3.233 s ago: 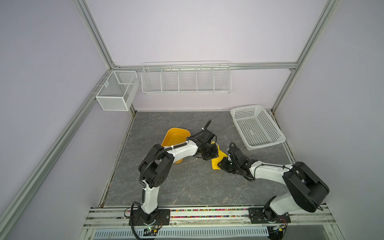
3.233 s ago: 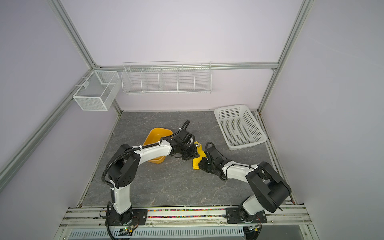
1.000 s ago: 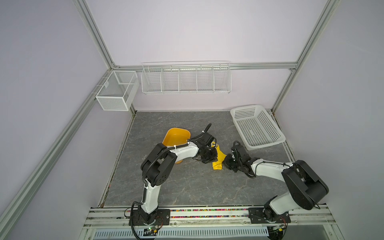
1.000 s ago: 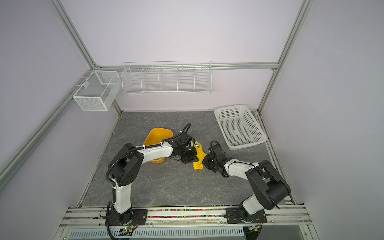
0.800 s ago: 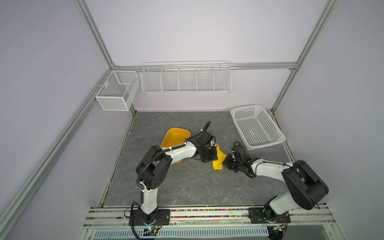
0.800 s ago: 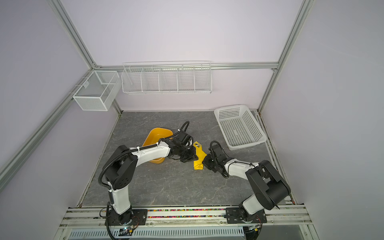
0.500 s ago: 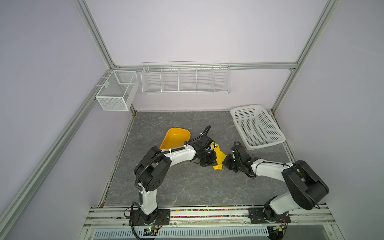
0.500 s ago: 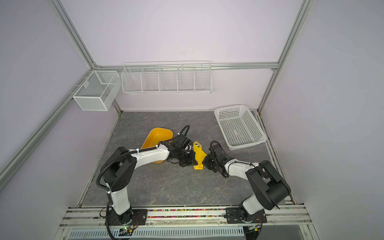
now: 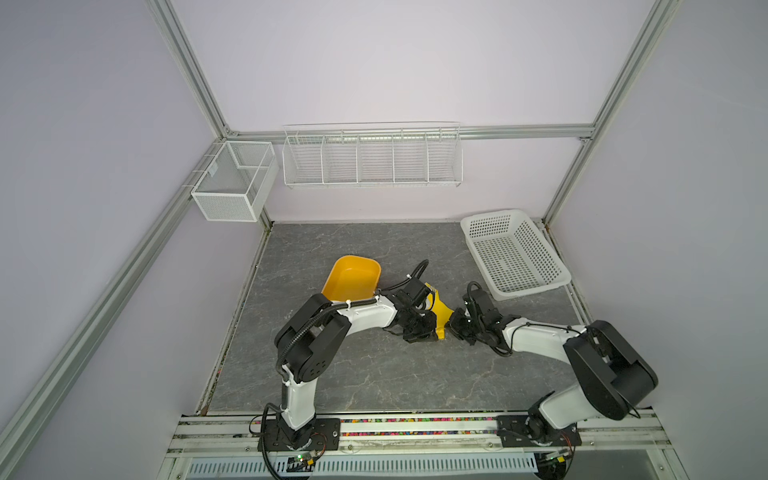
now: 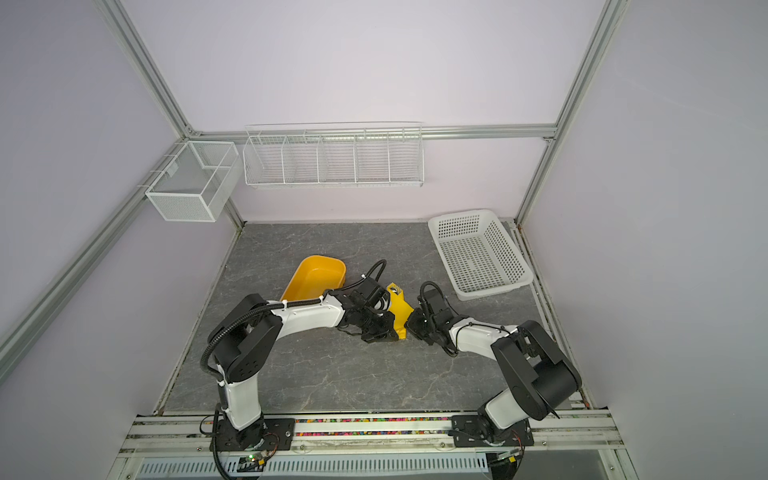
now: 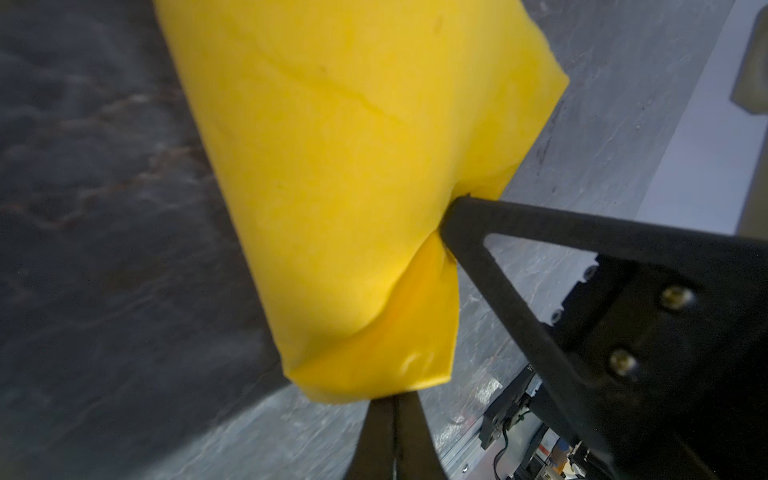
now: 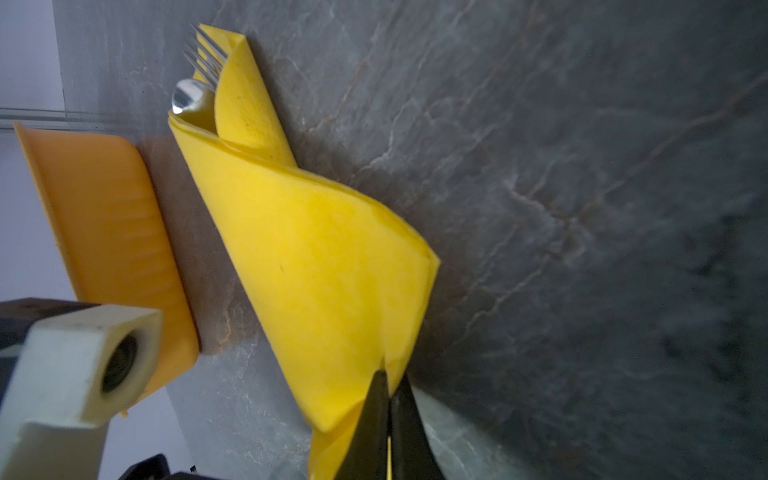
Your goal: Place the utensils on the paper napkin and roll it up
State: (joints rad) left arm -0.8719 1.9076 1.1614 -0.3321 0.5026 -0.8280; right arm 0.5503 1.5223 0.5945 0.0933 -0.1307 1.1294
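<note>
The paper napkin lies mid-table, folded into a loose yellow roll round the utensils. Fork tines and a spoon bowl stick out of its far end. My left gripper is shut, its tips buried in the near corner of the napkin. My right gripper is shut on the side edge of the napkin, with yellow paper showing between its jaws. The two grippers sit on opposite sides of the napkin's near end.
An orange-yellow plastic tub stands just left of the napkin, behind my left forearm. A white perforated basket sits at the back right. A wire rack and a mesh box hang on the walls.
My left gripper has slid from the napkin's far part toward its near end and closed there. The napkin has shifted and twisted slightly. The right gripper has stayed put.
</note>
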